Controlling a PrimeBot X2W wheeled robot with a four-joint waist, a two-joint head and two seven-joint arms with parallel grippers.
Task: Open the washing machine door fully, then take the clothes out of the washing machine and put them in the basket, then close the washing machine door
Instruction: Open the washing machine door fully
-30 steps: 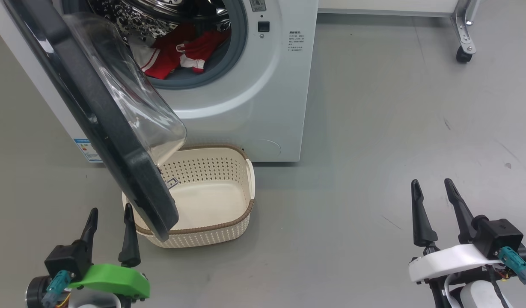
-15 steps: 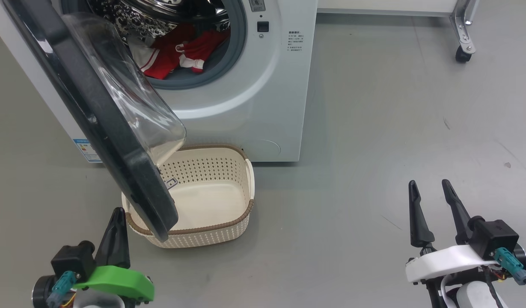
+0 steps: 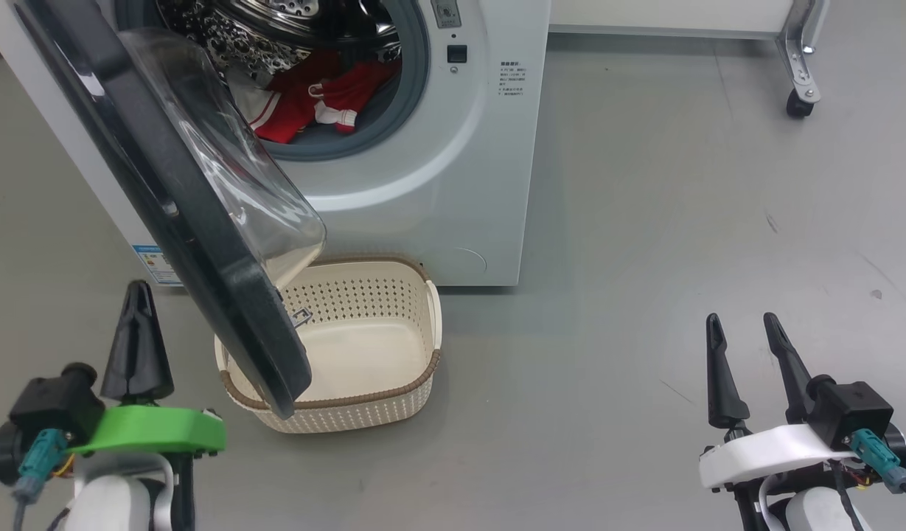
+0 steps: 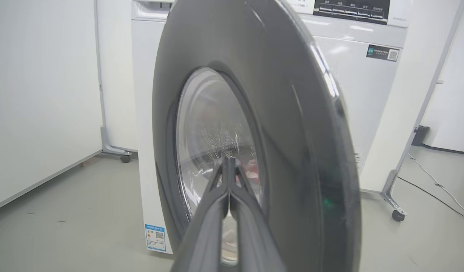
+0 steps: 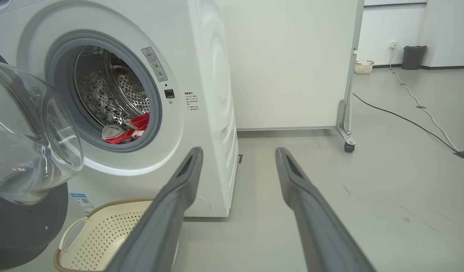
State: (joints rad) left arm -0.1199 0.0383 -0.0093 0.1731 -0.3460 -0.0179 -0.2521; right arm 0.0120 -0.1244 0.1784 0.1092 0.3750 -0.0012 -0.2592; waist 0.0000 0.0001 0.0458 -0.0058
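The white washing machine (image 3: 438, 184) stands ahead with its door (image 3: 165, 214) partly open, the glass bowl (image 3: 224, 169) hanging over the cream basket (image 3: 423, 372) on the floor. Red clothes (image 3: 305, 103) lie in the drum. My left gripper (image 3: 137, 289) is shut with nothing in it, left of the door's lower edge on its outer side. In the left wrist view the shut left gripper (image 4: 228, 160) points at the door (image 4: 292, 113). My right gripper (image 3: 741, 321) is open over bare floor at the lower right. The right wrist view shows the right gripper (image 5: 239, 151), clothes (image 5: 135, 126) and basket (image 5: 114, 226).
A white partition on casters (image 3: 795, 103) stands behind and right of the machine. A cable (image 5: 405, 117) runs across the far floor toward a dark bin (image 5: 413, 56). Another white panel (image 4: 39, 94) stands left of the machine. Grey floor spreads between the machine and my right gripper.
My left gripper has gone from open to shut and moved up, alongside the door's outer face. The right gripper and the door have stayed put; the view shifted slightly.
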